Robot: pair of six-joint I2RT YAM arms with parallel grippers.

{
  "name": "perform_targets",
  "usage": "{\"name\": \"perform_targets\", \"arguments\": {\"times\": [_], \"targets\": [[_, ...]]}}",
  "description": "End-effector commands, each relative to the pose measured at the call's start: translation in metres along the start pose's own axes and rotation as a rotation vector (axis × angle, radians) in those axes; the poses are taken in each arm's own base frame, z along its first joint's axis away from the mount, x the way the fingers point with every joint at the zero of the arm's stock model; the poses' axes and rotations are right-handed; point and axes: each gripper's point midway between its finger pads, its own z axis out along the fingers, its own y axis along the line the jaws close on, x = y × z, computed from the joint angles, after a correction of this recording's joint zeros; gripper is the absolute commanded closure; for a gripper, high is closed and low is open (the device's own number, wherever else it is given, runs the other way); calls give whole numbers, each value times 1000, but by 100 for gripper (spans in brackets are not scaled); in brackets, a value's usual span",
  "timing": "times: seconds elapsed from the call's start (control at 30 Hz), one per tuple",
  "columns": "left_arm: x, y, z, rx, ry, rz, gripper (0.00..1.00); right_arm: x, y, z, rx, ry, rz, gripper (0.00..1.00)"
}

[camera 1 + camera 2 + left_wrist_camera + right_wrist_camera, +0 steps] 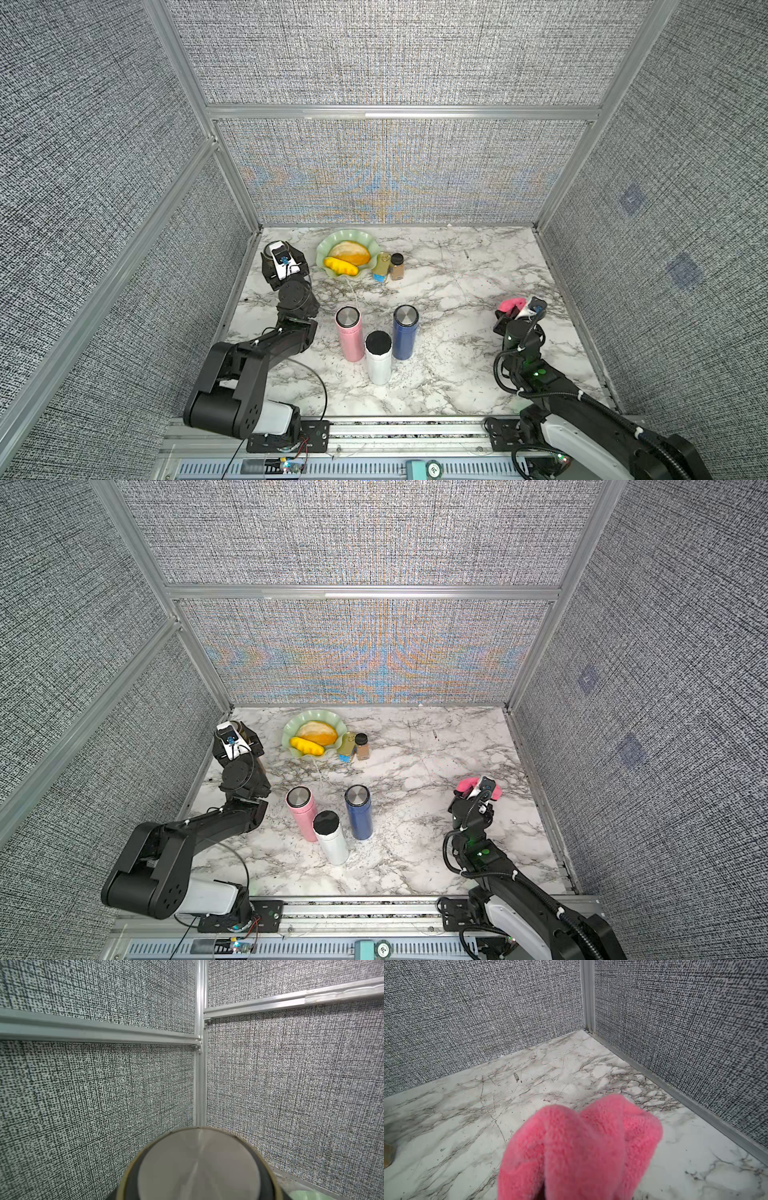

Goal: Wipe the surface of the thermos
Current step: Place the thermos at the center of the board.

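A thermos (197, 1165) with a brushed metal cap and a gold rim stands upright in my left gripper (291, 254), near the back left corner of the marble table. The wrist view shows only its top, and the jaws are hidden below it. In a top view only a brownish sliver of the thermos (237, 726) shows behind the wrist camera. My right gripper (517, 308) hovers at the right side of the table, shut on a bunched pink cloth (581, 1147), far from the held thermos. The cloth hides its fingers.
Pink (349, 338), white (379, 363) and blue (405, 332) thermoses stand together mid-table. A green plate (326, 249) with bread and yellow fruit sits at the back. A small can (380, 269) and a spice jar (397, 267) stand beside it. Walls enclose three sides.
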Motion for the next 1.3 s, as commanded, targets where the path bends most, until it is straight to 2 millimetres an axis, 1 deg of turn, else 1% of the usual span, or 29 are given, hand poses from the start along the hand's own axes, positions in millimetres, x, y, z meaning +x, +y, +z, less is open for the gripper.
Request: {"name": "perform_targets", "arguments": {"times": [0.0,0.1,0.17,0.3,0.43,0.53,0.73,0.83,0.97,1.03,1.1,1.17,1.2,1.23,1.27], "targets": [[-24,-6,5,28,-142,-31,100,-8,5,0,-21,-28,53,100],[-16,-7,5,27,-214,10,100,-8,6,0,-23,-24,51,100],[-4,-10,13,25,-194,31,100,-7,7,1,-26,-20,47,100],[13,-8,22,19,-177,28,100,-6,9,1,-34,-12,42,100],[29,-16,29,56,-160,26,100,-6,12,2,-45,-2,33,100],[35,-21,32,79,-156,3,100,-5,13,2,-53,2,29,100],[36,-31,35,119,-165,-33,100,-5,15,2,-55,4,27,100],[42,-37,35,144,-156,-32,100,-5,15,3,-52,7,24,100],[55,-33,40,98,-131,-17,100,-4,15,4,-52,11,22,100],[58,-26,42,53,-120,-21,100,-4,16,4,-54,12,20,100],[58,-17,43,1,-111,-34,100,-4,16,4,-52,13,17,100],[56,-13,43,-20,-113,-34,100,-3,17,5,-54,16,16,100],[53,-14,42,-17,-117,-32,29,-3,17,5,-55,17,14,100],[49,-13,42,-13,-124,-36,2,-3,17,5,-55,17,14,100],[45,-12,41,-14,-129,-41,1,-4,18,5,-57,17,14,100]]}}
